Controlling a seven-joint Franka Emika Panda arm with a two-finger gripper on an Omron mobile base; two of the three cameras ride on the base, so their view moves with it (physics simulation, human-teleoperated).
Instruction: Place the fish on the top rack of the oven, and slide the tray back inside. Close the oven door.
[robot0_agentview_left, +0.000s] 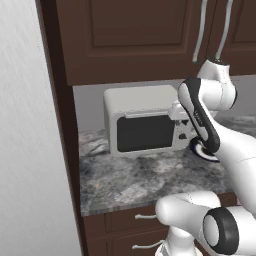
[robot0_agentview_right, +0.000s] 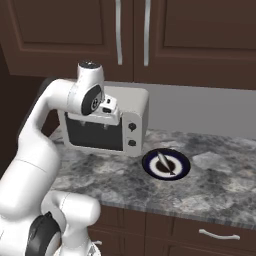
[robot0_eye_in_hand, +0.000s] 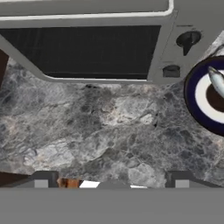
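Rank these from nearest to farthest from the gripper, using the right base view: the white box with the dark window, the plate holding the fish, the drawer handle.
1. white box, directly behind the gripper.
2. plate, further right on the counter, carrying the fish.
3. drawer handle, low at the far right.

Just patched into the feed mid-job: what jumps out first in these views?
The small white box with a dark window sits at the back of the grey marbled counter, under dark brown wall cabinets. Right beside it, a dark-rimmed plate carries the silvery fish. The white arm reaches over the counter in front of the box, its pincer open and holding nothing.
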